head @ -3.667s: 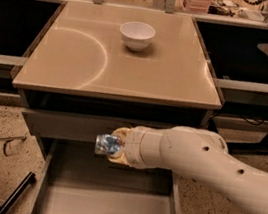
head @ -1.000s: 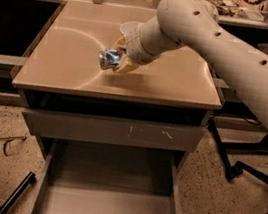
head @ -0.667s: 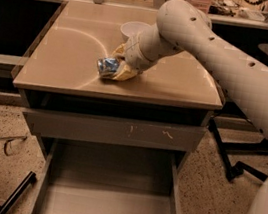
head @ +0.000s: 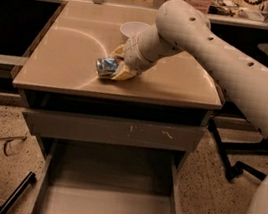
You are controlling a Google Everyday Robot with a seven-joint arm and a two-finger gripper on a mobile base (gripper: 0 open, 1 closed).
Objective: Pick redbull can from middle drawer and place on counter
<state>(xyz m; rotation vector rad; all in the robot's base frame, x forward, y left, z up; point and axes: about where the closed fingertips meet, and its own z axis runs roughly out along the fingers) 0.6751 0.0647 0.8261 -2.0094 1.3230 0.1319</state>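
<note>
The redbull can (head: 106, 67), silver and blue with a shiny end, lies on its side low over the counter (head: 70, 63), near its front middle. My gripper (head: 115, 68) is opening on the can, its yellowish fingers (head: 124, 72) around it; whether the can touches the counter I cannot tell. The arm reaches in from the right. The middle drawer (head: 109, 196) is pulled open below, its flat bottom bare.
A white bowl (head: 132, 29) stands on the counter just behind the gripper, partly hidden by the arm. A scratched grey drawer front (head: 115, 129) is closed above the open drawer. Chair legs (head: 236, 165) stand at the right; dark bars lie on the floor at left.
The gripper carried the can from over the open drawer up onto the counter, then lowered it towards the front middle of the top.
</note>
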